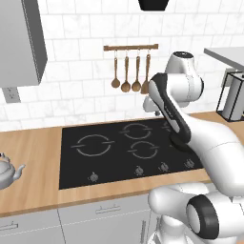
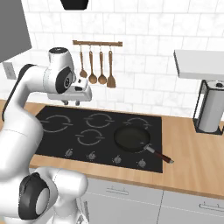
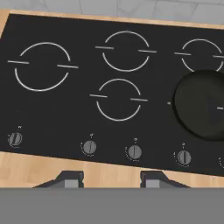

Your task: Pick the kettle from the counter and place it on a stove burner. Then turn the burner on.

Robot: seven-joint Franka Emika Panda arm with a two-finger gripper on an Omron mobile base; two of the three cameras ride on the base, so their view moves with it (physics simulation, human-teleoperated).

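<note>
Gripper (image 3: 112, 179) hangs high over the black glass cooktop (image 3: 78, 113), jaws parted with nothing between the fingertips (image 3: 70, 178) (the gap looks down at the front strip of the counter (image 3: 39, 168) just below the knob row). Below it: five ring markings, the widest stove burner (image 3: 41, 66) at far left, and a black frying pan (image 2: 131, 138) on the right-hand ring. Kettle (image 1: 6, 172) stands upright on the wood-grain counter left of the cooktop, well apart from the gripper, untouched.

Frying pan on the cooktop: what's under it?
The frying pan sits on the black cooktop, covering the front right burner marking. A short ring segment shows at its edge; the rest is hidden.
</note>
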